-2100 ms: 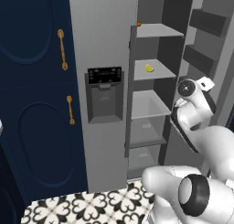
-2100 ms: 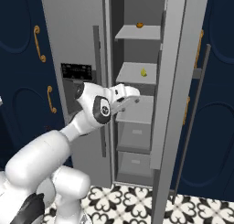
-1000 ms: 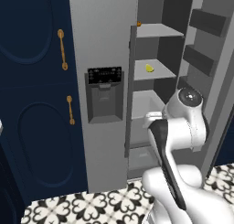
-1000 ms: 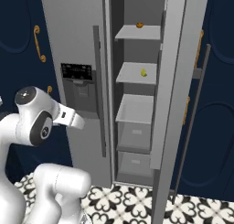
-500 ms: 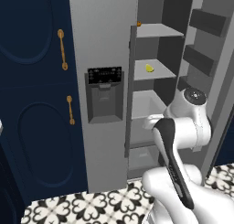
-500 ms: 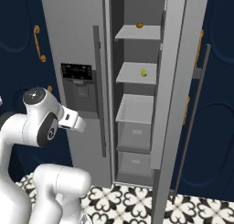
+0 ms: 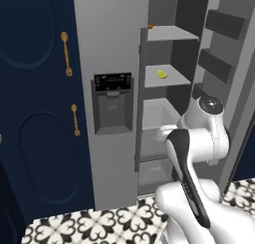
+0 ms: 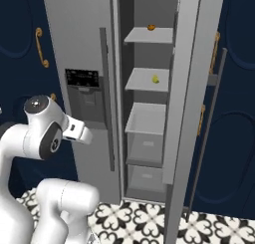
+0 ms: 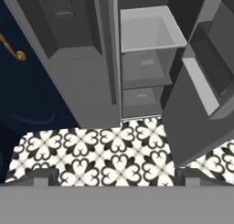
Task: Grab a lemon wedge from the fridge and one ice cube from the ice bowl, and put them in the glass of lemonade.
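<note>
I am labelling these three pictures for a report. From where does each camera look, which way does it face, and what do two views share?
Left base view: behind the arm on its left, facing the open fridge; the white arm rises lower right.
Right base view: behind on the right, same fridge; arm lower left.
Hand view: on the hand, looking down at the fridge drawers and patterned floor; dark fingers at the bottom.
Both base views share the lemon wedge on its shelf.

The left base view looks forward from behind the arm's left, the right base view from its right; both face the tall grey two-door fridge (image 7: 112, 54) (image 8: 79, 34) with its right door open. The hand view tilts down, nearer, sharing the fridge's lower drawers above the black-and-white patterned floor tiles (image 9: 114, 157).
</note>
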